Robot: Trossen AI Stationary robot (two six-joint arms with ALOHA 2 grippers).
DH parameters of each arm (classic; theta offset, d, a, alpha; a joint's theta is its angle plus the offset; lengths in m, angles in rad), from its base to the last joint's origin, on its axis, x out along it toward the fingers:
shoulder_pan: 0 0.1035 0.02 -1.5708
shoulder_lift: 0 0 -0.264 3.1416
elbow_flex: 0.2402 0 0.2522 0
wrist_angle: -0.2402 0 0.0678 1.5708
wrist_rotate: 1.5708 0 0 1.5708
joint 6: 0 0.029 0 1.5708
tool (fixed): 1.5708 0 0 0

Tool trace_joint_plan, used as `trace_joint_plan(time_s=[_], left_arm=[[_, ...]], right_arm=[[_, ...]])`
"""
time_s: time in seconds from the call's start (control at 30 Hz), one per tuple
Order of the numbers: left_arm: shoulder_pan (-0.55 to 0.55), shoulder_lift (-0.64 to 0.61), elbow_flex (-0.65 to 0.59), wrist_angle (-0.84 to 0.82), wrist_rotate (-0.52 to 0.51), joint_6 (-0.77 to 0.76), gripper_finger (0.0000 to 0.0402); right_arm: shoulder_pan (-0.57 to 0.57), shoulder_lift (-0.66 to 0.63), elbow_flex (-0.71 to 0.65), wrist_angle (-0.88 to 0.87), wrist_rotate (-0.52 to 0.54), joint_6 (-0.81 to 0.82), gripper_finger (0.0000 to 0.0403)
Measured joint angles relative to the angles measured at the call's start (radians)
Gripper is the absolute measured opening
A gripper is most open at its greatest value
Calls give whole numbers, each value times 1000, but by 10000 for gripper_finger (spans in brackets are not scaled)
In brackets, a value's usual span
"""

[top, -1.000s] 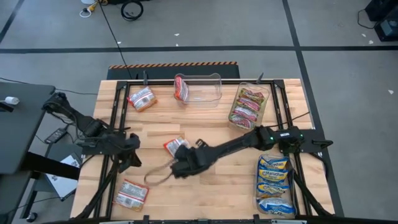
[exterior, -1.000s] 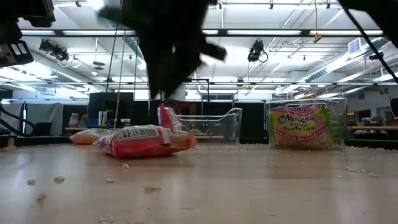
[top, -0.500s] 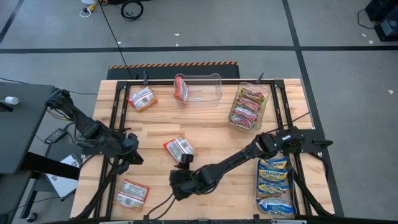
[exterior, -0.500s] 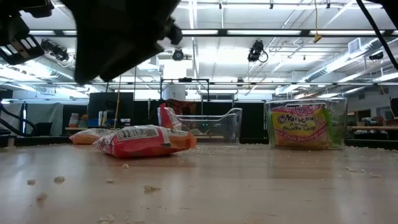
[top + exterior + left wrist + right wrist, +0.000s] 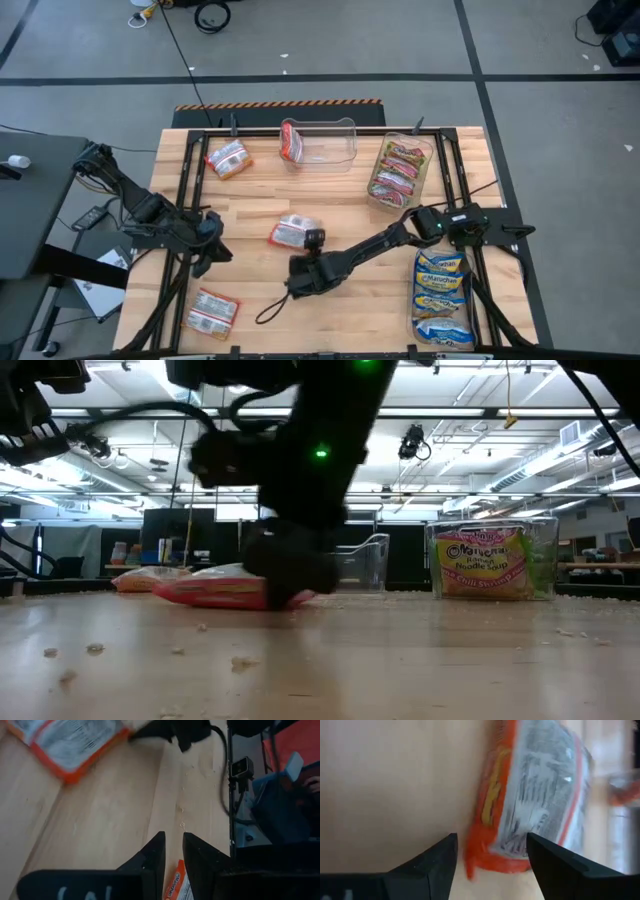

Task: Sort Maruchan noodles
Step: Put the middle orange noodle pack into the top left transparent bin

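An orange-and-white noodle packet (image 5: pixel 291 232) is seen lying flat near the middle of the table (image 5: pixel 350 215), with no bin around it. Just beside it the right gripper (image 5: pixel 303 268) is placed low over the wood; in its wrist view the two fingers (image 5: pixel 427 865) are spread wide, the packet's near end lies between and just beyond them, and nothing is gripped.

Two more loose packets are found on the left side: one at the far left (image 5: pixel 228 158), one at the near left edge (image 5: pixel 212 311). A further red packet stands in the clear bin (image 5: pixel 320 142) at the far edge. The green-and-red packets are stacked in a second bin (image 5: pixel 402 170), and the blue-and-yellow ones in a third (image 5: pixel 441 295) on the right.

The left gripper (image 5: pixel 205 245) is held idle at the table's left side, its fingers (image 5: pixel 151 861) nearly closed on nothing.

A slip is judged likely: the packet is flat and glossy, so it could be pushed along the wood rather than pinched if the fingers are closed short of its edge.
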Motion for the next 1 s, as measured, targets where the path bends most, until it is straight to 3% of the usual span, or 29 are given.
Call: trace_joint_plan(time_s=[0.13,0.33,0.5,0.83,1.0], left_arm=[[0,0,0,4,-35,-27,73],[0,0,0,5,-126,-34,73],[0,0,0,5,-138,-46,73],[0,0,0,19,-220,-45,73],[0,0,-1,36,-222,-47,73]], right_arm=[[-4,-32,-1,-63,15,-25,241],[-7,-43,-5,104,-7,-187,241],[-44,-40,-68,193,22,-239,241],[-94,-41,-102,183,48,-245,235],[-128,-41,-102,204,3,-233,203]])
